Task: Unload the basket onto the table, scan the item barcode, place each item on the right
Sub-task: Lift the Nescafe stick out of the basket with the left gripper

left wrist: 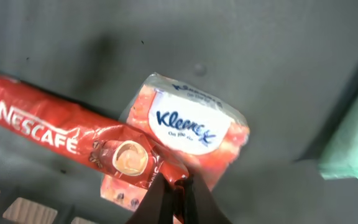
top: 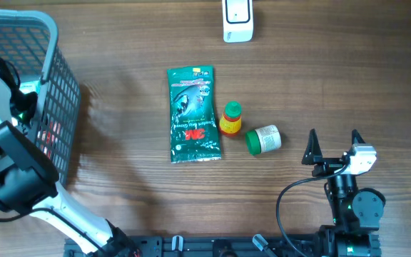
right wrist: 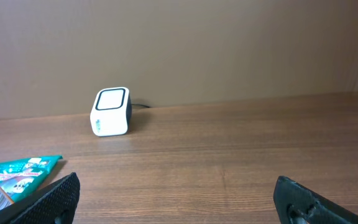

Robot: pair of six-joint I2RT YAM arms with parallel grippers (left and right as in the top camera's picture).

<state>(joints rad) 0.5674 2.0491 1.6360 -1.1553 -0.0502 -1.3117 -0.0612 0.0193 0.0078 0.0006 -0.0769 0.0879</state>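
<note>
Left tool (left wrist: 176, 190), cropped at six o'clock, pinches the Nescafe sachet (left wrist: 55, 134), itself cut off at nine o'clock, over a Kleenex pack (left wrist: 188, 127). Right tool (top: 332, 145) gapes wide.

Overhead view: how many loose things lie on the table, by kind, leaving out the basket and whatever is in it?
Green pouch: 1
Bottles: 2 (orange bottle, white bottle)
Scanner: 1
Total: 4
</note>
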